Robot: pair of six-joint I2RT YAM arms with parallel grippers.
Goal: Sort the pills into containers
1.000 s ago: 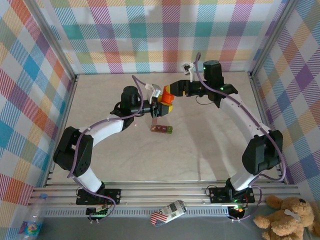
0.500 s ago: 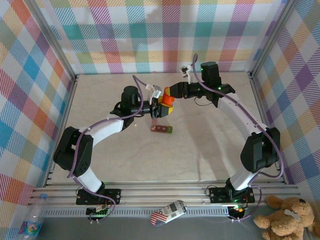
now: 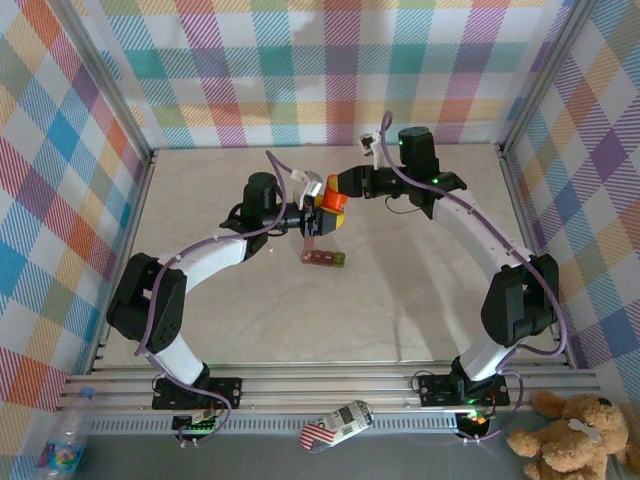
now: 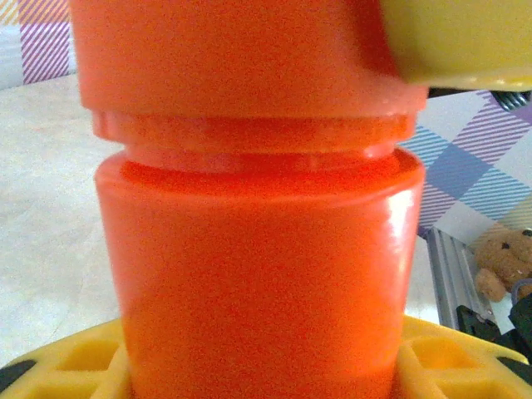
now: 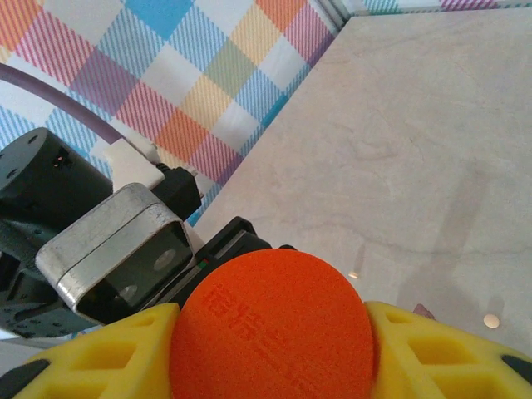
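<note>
Containers (image 3: pixel 324 258), a short dark red strip with one green end, lie flat near the middle of the tabletop (image 3: pixel 420 310), just to the near side of the orange bottle (image 4: pixel 258 274) held in the air. The left fingers (image 4: pixel 79 359) are clamped on the bottle's body, and the right fingers (image 5: pixel 96 359) are closed against either side of its cap (image 5: pixel 274 324). The risk seems to lie in the opening. If the cap gives suddenly, or the body turns within the left grip, the bottle could jerk or tip and scatter its pills across the tabletop, missing the tiny compartments. A slanted pull might also jam the cap or drag the bottle free.
</note>
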